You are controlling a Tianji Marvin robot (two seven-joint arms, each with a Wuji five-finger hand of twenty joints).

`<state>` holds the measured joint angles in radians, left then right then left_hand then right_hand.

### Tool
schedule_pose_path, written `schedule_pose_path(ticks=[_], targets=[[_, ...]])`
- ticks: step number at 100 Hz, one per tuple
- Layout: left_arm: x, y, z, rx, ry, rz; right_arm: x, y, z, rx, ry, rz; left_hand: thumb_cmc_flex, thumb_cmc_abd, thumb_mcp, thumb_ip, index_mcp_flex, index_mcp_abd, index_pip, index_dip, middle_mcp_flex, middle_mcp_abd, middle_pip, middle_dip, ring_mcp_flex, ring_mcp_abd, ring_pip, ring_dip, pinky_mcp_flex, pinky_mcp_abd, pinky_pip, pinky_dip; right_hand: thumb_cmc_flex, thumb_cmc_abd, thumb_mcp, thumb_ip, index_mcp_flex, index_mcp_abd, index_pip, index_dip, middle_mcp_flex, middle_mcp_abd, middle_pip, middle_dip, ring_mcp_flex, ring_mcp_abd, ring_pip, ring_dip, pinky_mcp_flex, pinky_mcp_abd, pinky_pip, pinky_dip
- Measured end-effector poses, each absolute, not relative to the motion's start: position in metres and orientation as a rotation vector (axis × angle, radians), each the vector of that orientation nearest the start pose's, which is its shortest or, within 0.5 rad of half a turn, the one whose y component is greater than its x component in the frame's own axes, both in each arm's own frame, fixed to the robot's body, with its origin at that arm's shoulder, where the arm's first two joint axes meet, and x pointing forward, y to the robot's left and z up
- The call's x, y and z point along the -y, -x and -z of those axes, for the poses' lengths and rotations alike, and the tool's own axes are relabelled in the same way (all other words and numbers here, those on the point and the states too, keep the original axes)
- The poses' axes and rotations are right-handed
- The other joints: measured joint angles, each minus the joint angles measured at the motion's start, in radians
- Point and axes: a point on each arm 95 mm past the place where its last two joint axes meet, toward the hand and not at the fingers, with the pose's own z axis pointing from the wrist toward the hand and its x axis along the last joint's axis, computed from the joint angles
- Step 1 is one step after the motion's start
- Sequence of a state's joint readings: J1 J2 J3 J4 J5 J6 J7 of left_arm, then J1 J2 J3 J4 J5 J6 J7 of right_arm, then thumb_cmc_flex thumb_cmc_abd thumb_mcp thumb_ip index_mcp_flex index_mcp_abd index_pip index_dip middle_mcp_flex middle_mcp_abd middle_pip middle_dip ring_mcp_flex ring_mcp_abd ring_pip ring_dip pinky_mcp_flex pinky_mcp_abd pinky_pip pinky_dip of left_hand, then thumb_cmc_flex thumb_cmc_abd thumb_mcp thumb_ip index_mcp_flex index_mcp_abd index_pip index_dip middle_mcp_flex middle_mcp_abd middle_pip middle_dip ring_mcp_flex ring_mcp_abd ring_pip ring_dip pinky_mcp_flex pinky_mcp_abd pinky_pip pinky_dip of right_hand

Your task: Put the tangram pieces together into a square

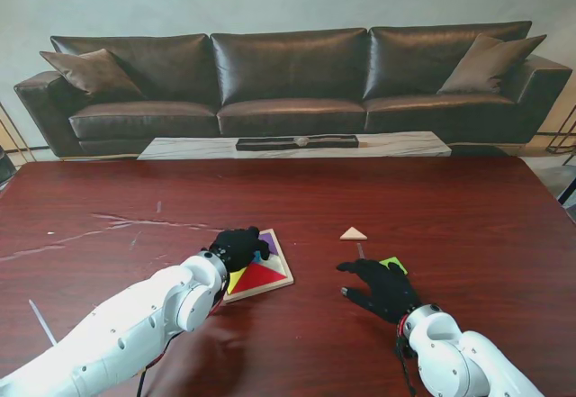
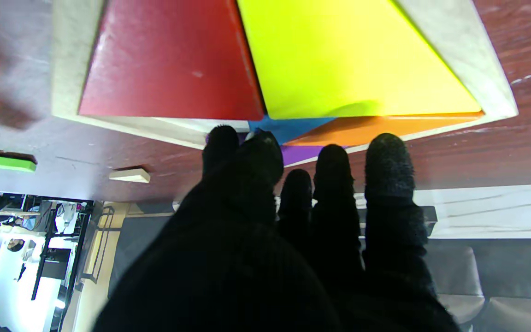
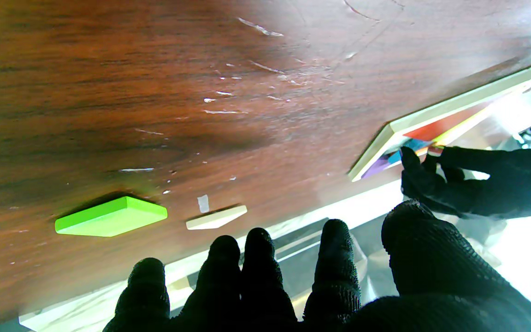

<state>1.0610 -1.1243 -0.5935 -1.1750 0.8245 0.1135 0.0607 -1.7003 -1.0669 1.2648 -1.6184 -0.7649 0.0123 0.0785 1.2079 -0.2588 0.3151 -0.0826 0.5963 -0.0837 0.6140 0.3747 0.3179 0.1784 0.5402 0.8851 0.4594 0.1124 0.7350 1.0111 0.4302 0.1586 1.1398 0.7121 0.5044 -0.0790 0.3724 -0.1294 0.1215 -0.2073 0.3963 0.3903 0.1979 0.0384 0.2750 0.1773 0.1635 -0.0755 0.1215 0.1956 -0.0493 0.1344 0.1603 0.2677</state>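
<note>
Counter of dark red-brown wood, scratched pale toward its left side, carries a shallow pale wooden tray near the middle of its near edge. Inside the tray lie a red triangle and a yellow triangle side by side, filling the part nearest to me. A blue piece meets their shared point, with an orange piece and a purple piece farther from me.

The left hand, in a black glove, rests over the tray's far left part, its fingertips down at the far rim above the purple and orange pieces. Its fingers are bunched close together; whether they pinch a piece I cannot tell.

Right of the tray, apart from it, a small pale wooden triangle lies flat on the bare counter. Nearer to me and slightly farther right, a flat green piece lies on the counter, partly covered in the stand's view by the right hand. That hand, also black-gloved, hovers palm down with its fingers spread wide and holds nothing; the right wrist view shows the green piece and the pale triangle lying free just beyond its fingertips.

Beyond the counter's far edge stand a low marble table and a dark leather sofa.
</note>
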Motion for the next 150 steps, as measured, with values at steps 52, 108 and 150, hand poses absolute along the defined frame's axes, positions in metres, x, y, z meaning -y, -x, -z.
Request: schedule_pose_path(ticks=[52, 108, 150], targets=[[0.076, -0.465, 0.373, -1.818, 1.089, 1.275, 0.023, -0.362, 0.37, -1.51, -1.597, -1.454, 0.0, 0.025, -0.019, 0.0, -0.001, 0.009, -0.021, -0.002, -0.031, 0.0, 0.012, -0.047, -0.014, 0.0, 0.003, 0.004, -0.014, 0.0, 0.0, 0.022, 0.0, 0.0, 0.0, 0.0, 0.0, 0.0, 0.0, 0.0, 0.0, 0.0, -0.003, 0.0, 0.0, 0.0, 0.0, 0.0, 0.002, 0.0, -0.011, 0.012], [0.072, -0.463, 0.37, -1.793, 1.091, 1.27, 0.02, -0.362, 0.37, -1.519, -1.593, -1.459, 0.0, 0.027, -0.019, 0.0, -0.002, 0.029, -0.032, -0.014, -0.049, 0.0, 0.024, -0.095, -0.031, 0.0, 0.003, -0.008, -0.014, 0.0, 0.001, 0.022, 0.0, 0.0, 0.0, 0.0, 0.0, 0.0, 0.0, 0.0, 0.0, 0.0, -0.003, 0.0, 0.0, 0.0, 0.0, 0.0, 0.002, 0.0, -0.014, 0.021], [0.072, -0.463, 0.369, -1.795, 1.088, 1.271, 0.02, -0.362, 0.37, -1.517, -1.591, -1.46, 0.0, 0.036, -0.02, 0.0, -0.003, 0.03, -0.03, -0.014, -0.063, 0.0, 0.024, -0.107, -0.032, 0.0, 0.003, -0.019, -0.026, 0.0, 0.0, 0.022, 0.0, 0.001, 0.0, 0.0, 0.0, 0.0, 0.0, 0.0, 0.0, 0.0, -0.003, -0.002, 0.0, 0.0, -0.002, 0.0, 0.004, 0.0, -0.025, 0.026]])
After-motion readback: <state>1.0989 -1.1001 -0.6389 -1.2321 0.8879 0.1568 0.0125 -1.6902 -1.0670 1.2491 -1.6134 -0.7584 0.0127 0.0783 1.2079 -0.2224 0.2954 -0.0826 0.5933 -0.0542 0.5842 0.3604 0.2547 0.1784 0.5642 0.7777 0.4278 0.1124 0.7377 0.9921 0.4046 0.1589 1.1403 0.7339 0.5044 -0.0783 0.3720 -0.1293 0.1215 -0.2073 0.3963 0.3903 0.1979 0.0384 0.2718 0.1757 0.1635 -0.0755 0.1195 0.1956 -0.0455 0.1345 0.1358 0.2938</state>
